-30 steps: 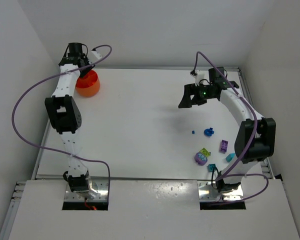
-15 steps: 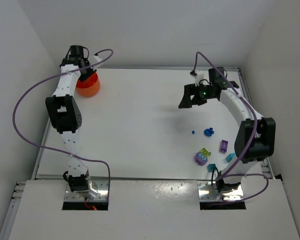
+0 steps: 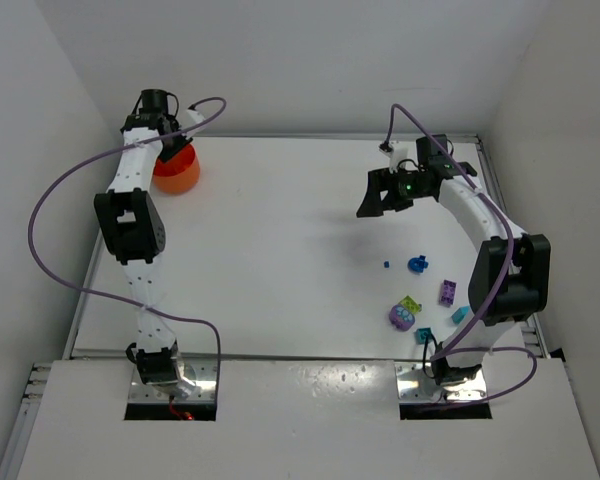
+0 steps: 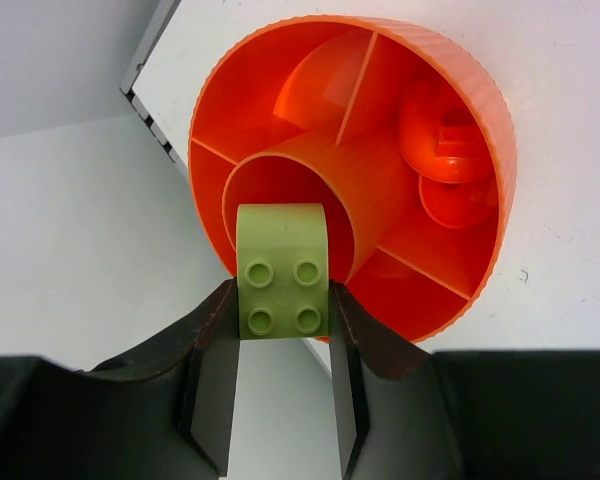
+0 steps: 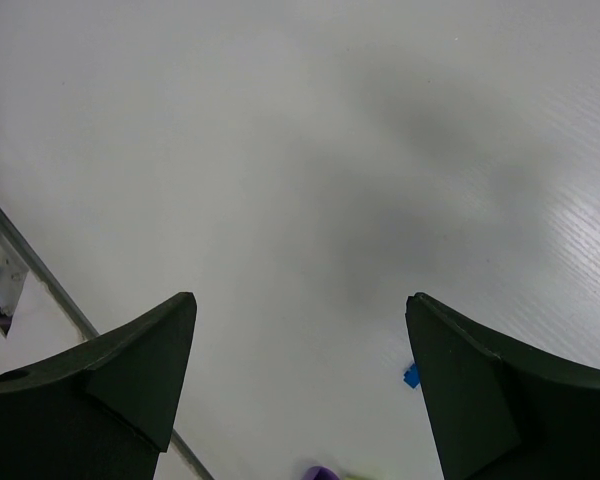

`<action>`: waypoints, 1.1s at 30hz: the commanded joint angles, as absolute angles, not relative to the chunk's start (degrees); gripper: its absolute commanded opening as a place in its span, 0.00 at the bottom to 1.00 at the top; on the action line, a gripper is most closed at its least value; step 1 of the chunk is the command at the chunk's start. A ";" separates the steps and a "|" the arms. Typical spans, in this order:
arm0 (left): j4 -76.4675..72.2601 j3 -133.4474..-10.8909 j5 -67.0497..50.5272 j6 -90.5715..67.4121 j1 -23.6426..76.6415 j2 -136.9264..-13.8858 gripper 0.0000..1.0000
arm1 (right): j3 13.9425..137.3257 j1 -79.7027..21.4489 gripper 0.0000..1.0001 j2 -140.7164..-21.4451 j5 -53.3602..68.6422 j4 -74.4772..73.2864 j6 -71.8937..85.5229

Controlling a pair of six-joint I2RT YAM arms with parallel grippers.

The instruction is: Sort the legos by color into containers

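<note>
Lime lego (image 4: 283, 270) in L jaws, over orange bowl (image 4: 480, 120)

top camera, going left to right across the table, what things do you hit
orange bowl → tiny blue bit → blue lego → purple brick

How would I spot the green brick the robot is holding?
Look at the far left corner of the table, where the orange bowl sits. Right above it, the left claw pinches a pale green brick with four bumps. The piece in the bowl below is orange, not green.
</note>
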State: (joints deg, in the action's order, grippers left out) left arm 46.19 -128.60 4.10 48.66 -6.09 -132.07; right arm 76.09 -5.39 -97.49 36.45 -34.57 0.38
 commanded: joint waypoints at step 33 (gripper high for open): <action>26.72 -113.40 -27.06 15.14 -0.28 -104.60 0.96 | 60.84 -4.57 0.58 -81.49 22.17 -51.65 -27.41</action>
State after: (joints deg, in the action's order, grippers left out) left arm 28.58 -117.32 -16.78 21.89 -4.38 -108.66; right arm 64.31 -4.95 -86.52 26.41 -44.88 -18.74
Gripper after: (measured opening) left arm 0.961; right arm 0.593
